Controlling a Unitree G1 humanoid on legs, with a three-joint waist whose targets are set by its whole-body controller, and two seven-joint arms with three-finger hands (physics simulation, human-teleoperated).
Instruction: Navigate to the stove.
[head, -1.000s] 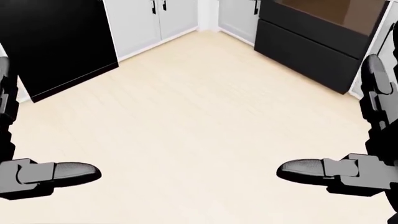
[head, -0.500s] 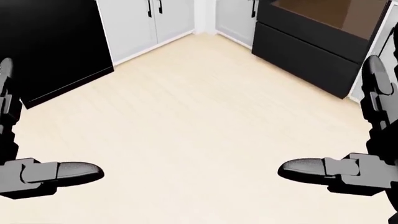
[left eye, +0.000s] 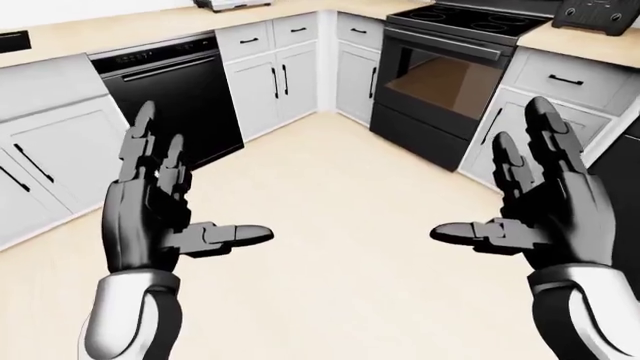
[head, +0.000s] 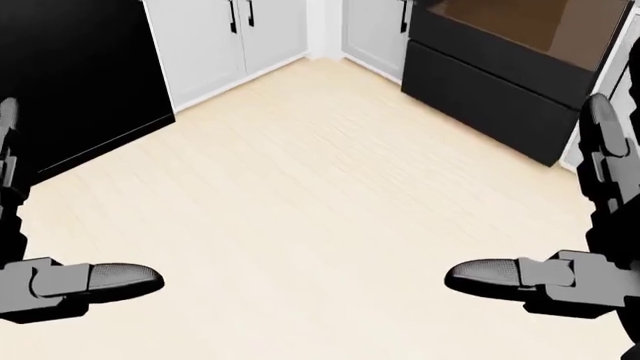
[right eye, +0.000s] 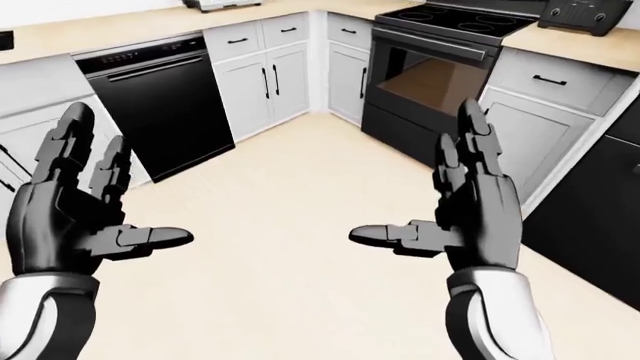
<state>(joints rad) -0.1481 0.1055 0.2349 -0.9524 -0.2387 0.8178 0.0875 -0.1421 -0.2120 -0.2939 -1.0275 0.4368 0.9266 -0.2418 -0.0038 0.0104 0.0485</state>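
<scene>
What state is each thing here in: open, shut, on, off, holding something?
Left hand: open, empty.
Right hand: open, empty.
Stove: oven door shut, cooktop bare, burners dark.
Dishwasher: door shut.
Corner cabinet doors: shut.
Drawer right of stove: shut.

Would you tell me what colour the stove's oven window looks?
Brown, set in the black stove; the left-eye view shows it best.

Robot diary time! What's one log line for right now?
step: walking to stove | stove: upper right, not reached | floor: bare ahead | left hand: open | right hand: open
</scene>
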